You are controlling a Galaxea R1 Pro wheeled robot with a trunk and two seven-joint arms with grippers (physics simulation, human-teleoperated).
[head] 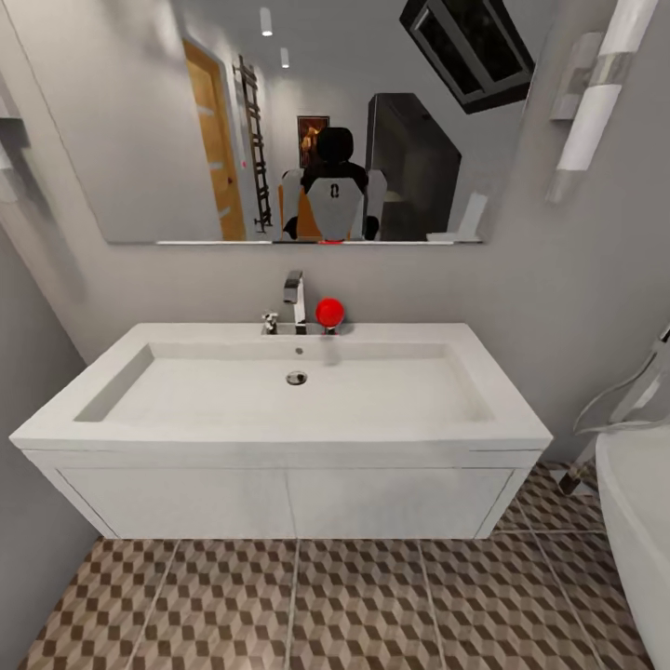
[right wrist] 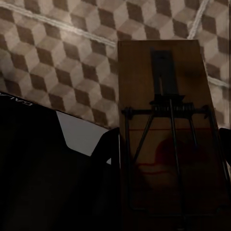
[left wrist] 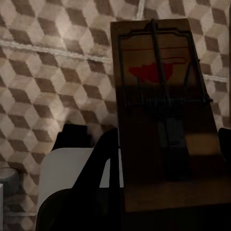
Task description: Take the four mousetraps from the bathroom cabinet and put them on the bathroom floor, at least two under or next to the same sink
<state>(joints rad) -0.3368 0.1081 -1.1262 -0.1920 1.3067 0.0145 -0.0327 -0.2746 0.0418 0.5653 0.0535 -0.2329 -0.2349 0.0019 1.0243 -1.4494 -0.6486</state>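
Observation:
In the left wrist view a mousetrap (left wrist: pixel 163 110), a brown wooden plate with wire parts and a red mark, sits between the dark fingers (left wrist: pixel 103 163) of my left gripper (left wrist: pixel 166 159), which is shut on it above the bathroom floor (left wrist: pixel 48 72). My right gripper (right wrist: pixel 168 154) is likewise shut on a second mousetrap (right wrist: pixel 166 139) over the cube-patterned tiles (right wrist: pixel 72 53). Straight ahead in the head view is the white bathroom sink (head: pixel 298 400) with its chrome tap (head: pixel 295 300), on a white two-door vanity (head: pixel 288 502). The cabinet is in view.
A red round object (head: pixel 329 312) stands beside the tap. A wide mirror (head: pixel 279 121) above the sink reflects my body. The rim of a white tub (head: pixel 642 521) is at the right, a grey wall (head: pixel 28 447) at the left. Patterned floor (head: pixel 307 605) stretches below the vanity.

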